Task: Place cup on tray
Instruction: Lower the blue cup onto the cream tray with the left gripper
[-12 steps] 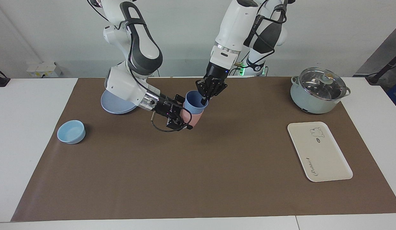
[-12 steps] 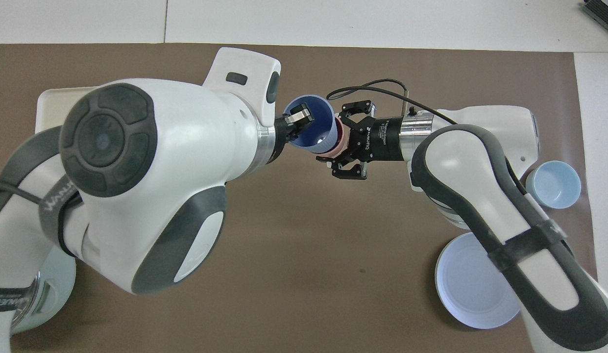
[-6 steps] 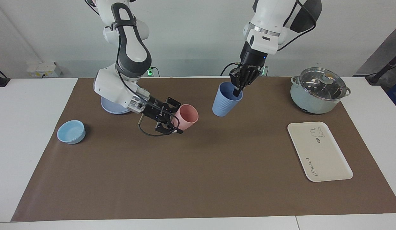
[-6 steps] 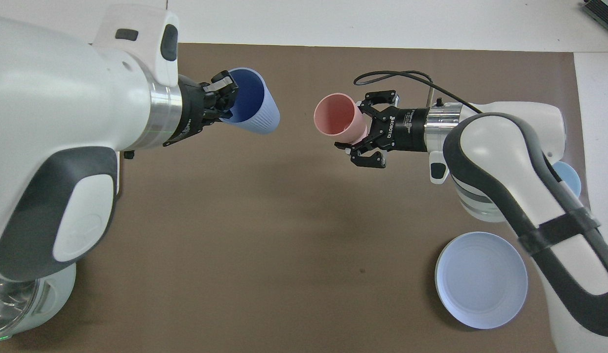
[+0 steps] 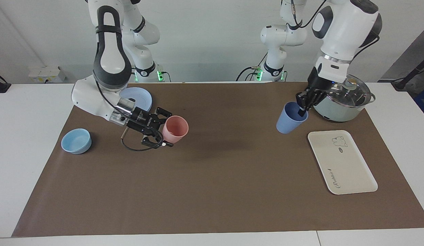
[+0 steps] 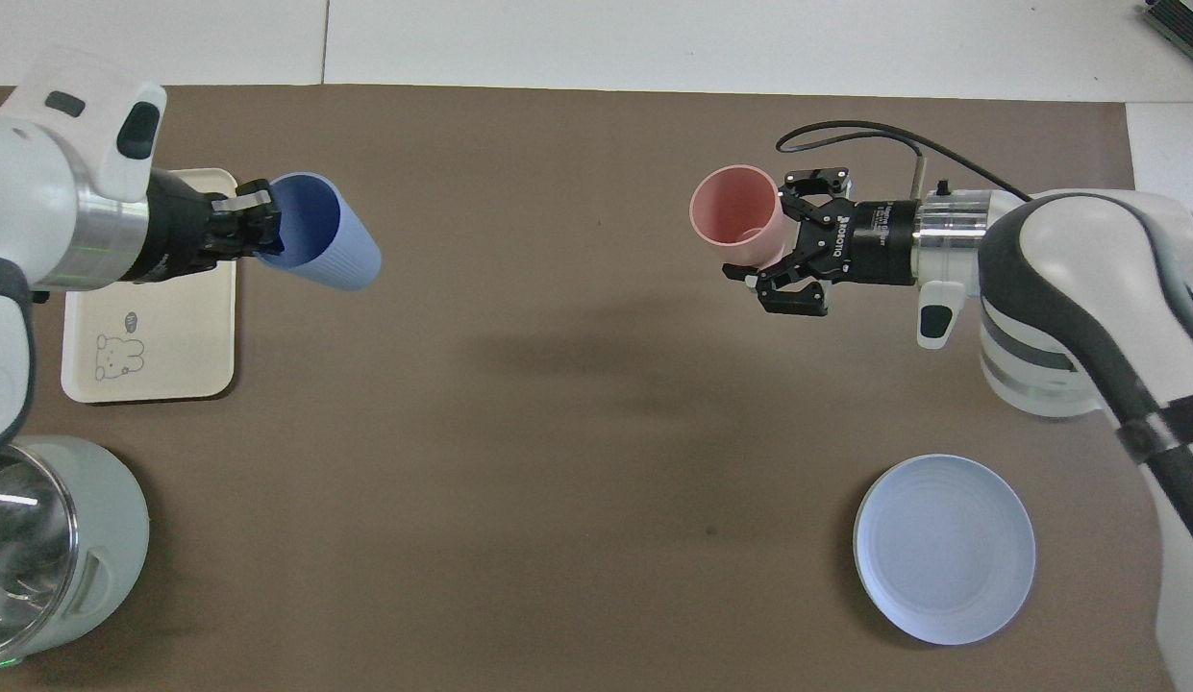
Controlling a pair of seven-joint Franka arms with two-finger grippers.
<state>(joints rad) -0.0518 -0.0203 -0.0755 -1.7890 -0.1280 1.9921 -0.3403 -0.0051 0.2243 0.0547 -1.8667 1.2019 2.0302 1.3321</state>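
Note:
The periwinkle-blue cup (image 5: 289, 120) hangs tilted in the air, pinched by its rim in my left gripper (image 5: 301, 111), one finger inside it. It is over the mat just beside the tray, toward the middle of the table. The overhead view shows the cup (image 6: 325, 248) and left gripper (image 6: 258, 223) at the tray's edge. The cream-white tray (image 5: 341, 164) with its bear drawing lies flat and bare at the left arm's end; it also shows in the overhead view (image 6: 173, 356). My right gripper (image 5: 166, 129) is shut on a salmon-pink tumbler (image 5: 176, 129) above the mat, also in the overhead view (image 6: 790, 245).
A lidded pale-green pot (image 5: 340, 97) stands nearer the robots than the tray, close to the left gripper. A round blue plate (image 5: 138, 96) and a light-blue bowl (image 5: 76, 140) sit at the right arm's end. The plate also shows in the overhead view (image 6: 944, 548).
The two tumblers were nested at mid-table and have come apart. My left gripper carried the blue cup toward the tray; my right gripper drew the pink tumbler back toward its own end.

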